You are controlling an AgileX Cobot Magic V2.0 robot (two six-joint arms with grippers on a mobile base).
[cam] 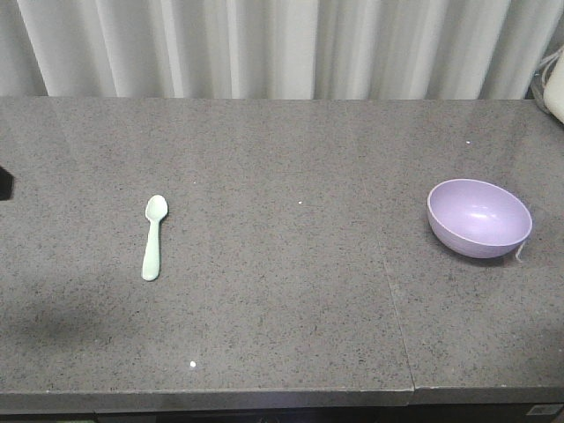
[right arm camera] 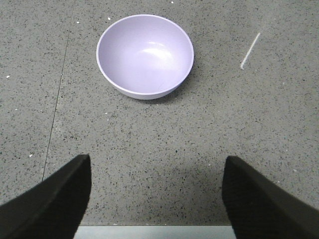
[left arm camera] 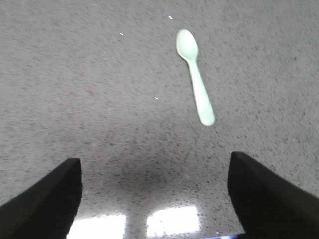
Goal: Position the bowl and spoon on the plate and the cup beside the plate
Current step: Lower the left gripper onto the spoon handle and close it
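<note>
Gaping: left end effector [left arm camera: 154,159], right end effector [right arm camera: 157,158].

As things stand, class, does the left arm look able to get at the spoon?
Probably yes. The spoon lies alone on the countertop, ahead of the left gripper, whose jaws stand wide open. Nothing lies between them.

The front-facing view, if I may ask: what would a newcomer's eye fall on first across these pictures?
The lavender bowl stands out first, upright and empty at the right of the grey speckled counter. Next comes the mint-green spoon, lying flat far to the left, head toward the curtain. The left claw hangs open short of the spoon, the right claw open short of the bowl, touching neither.
</note>
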